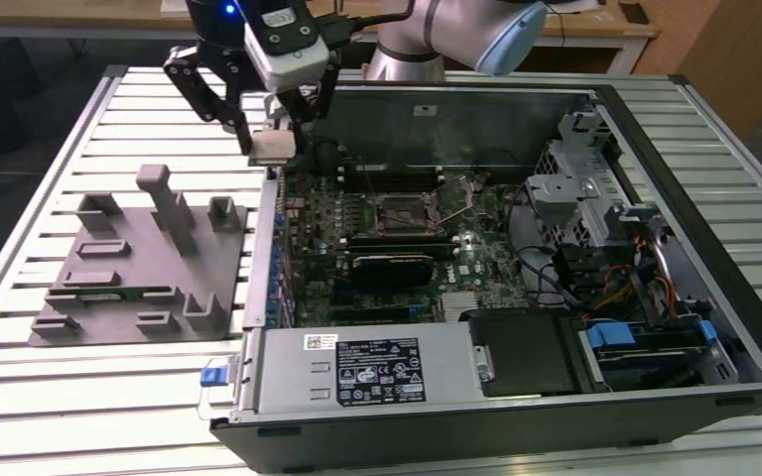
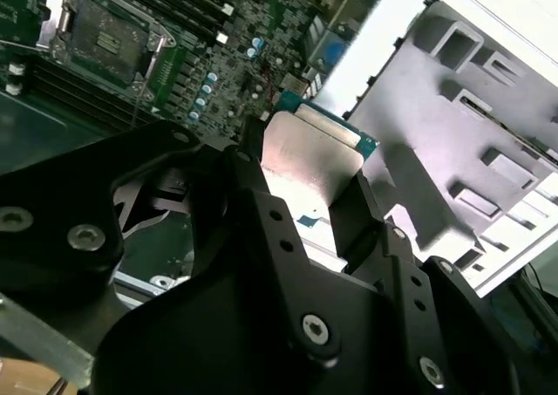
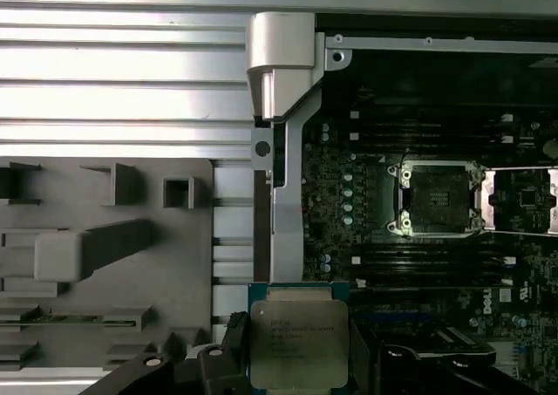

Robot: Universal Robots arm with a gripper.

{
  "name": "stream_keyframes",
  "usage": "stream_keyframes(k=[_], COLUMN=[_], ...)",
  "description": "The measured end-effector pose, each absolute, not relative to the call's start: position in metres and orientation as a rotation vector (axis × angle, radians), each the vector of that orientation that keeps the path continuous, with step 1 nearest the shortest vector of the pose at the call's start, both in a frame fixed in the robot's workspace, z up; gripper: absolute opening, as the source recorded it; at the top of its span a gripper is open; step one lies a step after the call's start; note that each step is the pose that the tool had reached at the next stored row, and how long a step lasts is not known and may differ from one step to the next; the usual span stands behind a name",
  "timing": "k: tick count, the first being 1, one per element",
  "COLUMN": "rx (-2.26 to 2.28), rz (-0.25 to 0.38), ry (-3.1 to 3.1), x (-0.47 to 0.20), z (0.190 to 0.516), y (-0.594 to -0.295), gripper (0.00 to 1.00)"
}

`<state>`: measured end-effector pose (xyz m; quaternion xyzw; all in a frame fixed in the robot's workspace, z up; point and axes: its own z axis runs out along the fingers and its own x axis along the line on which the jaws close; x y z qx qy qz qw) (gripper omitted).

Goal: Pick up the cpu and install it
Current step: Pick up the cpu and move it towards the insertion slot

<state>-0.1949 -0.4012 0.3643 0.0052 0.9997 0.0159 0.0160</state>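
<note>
The cpu (image 1: 271, 148), a small square chip with a silvery top, hangs in the air over the case's left wall near its back corner. My gripper (image 1: 273, 137) is shut on it, one black finger on each side. In both wrist views the cpu (image 2: 310, 155) (image 3: 298, 343) sits between the fingers (image 2: 359, 205). The dark square socket (image 1: 401, 210) (image 3: 435, 199) lies on the motherboard to the exterior view's right of the cpu, with its metal plate (image 3: 523, 200) flipped open. The grey tray (image 1: 130, 273) (image 3: 87, 255) rests on the table beside the case.
The open computer case (image 1: 593, 99) has tall side walls around the motherboard. A power supply (image 1: 368, 367) fills its near end, and drive bays and cables (image 1: 619, 248) crowd the exterior view's right. Upright grey posts (image 1: 170, 203) stand on the tray.
</note>
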Motion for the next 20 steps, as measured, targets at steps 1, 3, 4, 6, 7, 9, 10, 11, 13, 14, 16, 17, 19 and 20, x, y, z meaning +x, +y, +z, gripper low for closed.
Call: stream_keyframes(k=[1,3,4,6,7,9,10,11,13,14,16,17,19,20], rx=[0.016,0.016,0.016,0.016,0.016,0.016,0.016,0.016,0.016,0.016,0.016,0.016,0.016,0.016], rz=[0.049,0.049,0.049,0.049,0.049,0.049,0.05,0.049,0.049,0.049,0.05,0.05,0.049,0.05], ry=[3.109,3.109,3.11,3.11,3.11,3.11,3.11,3.11,3.11,3.111,3.111,3.111,3.111,3.111], x=[-0.191,-0.185,-0.181,-0.175,-0.172,-0.165,-0.16,-0.157,-0.149,-0.145,-0.137,-0.132,-0.124,-0.12], z=[0.364,0.364,0.364,0.364,0.364,0.364,0.364,0.364,0.364,0.364,0.364,0.364,0.364,0.364], y=[-0.401,-0.401,-0.401,-0.401,-0.401,-0.401,-0.401,-0.401,-0.401,-0.401,-0.401,-0.401,-0.401,-0.401], gripper=[0.54,0.54,0.54,0.54,0.54,0.54,0.54,0.54,0.54,0.54,0.54,0.54,0.54,0.54])
